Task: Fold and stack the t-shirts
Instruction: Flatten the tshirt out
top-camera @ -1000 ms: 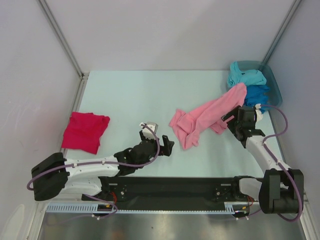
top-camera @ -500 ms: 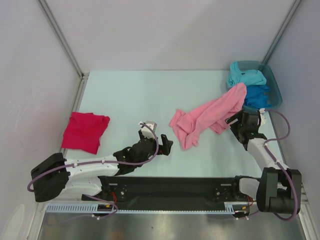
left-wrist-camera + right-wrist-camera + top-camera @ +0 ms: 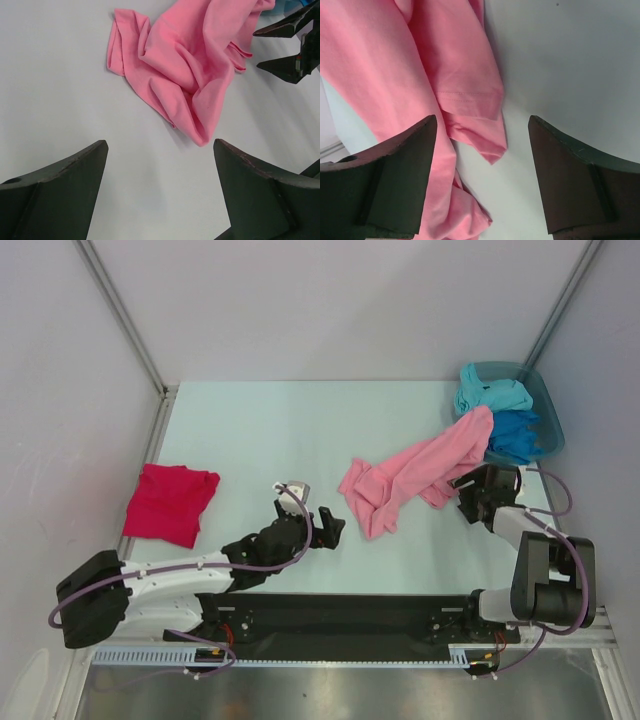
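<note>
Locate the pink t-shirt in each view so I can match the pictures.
Top external: pink t-shirt, right of centre, reaching to the tub.
Left wrist: top centre.
Right wrist: left half.
Shared landmark: the right claw at its sleeve end.

Pale table [image 3: 280,430]. Pink shirt [image 3: 420,472] lies crumpled in a long diagonal, its upper end draped at the near rim of the teal tub [image 3: 545,400] in the far right corner, its lower end bunched mid-table. In the tub: turquoise shirt [image 3: 492,395] behind, blue shirt [image 3: 515,432] in front. Crimson shirt [image 3: 170,502] lies flat at the left edge, well apart from everything else. My left claw [image 3: 330,523] is well above bare table, jaws spread, pointing at the pink bunch and short of it. My right claw [image 3: 468,495] is just beside the pink shirt's right edge, jaws apart.
</note>
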Controlling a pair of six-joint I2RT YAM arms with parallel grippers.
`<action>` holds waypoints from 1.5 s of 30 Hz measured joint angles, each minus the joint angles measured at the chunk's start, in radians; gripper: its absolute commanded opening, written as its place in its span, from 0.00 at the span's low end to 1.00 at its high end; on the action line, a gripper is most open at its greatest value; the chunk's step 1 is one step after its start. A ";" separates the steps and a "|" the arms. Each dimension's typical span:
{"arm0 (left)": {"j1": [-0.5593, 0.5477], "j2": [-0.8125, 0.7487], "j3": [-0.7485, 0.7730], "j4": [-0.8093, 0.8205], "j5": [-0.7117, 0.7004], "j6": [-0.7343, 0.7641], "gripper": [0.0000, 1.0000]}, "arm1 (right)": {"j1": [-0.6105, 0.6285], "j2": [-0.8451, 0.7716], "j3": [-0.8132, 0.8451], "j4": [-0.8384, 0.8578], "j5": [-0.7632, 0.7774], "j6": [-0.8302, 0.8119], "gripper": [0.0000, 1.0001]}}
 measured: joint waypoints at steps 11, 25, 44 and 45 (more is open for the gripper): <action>0.003 -0.068 -0.013 -0.031 -0.004 0.001 0.93 | 0.045 0.047 0.006 0.037 0.017 0.024 0.61; 0.009 -0.191 -0.013 -0.105 -0.026 0.003 0.93 | 0.048 0.137 0.058 0.072 0.069 0.029 0.54; 0.010 -0.126 -0.013 -0.101 -0.010 -0.002 0.93 | 0.098 -0.026 0.114 -0.016 0.086 0.016 0.00; 0.010 -0.109 -0.013 -0.099 -0.002 -0.005 0.93 | 0.109 -0.050 0.135 -0.029 0.087 0.010 0.00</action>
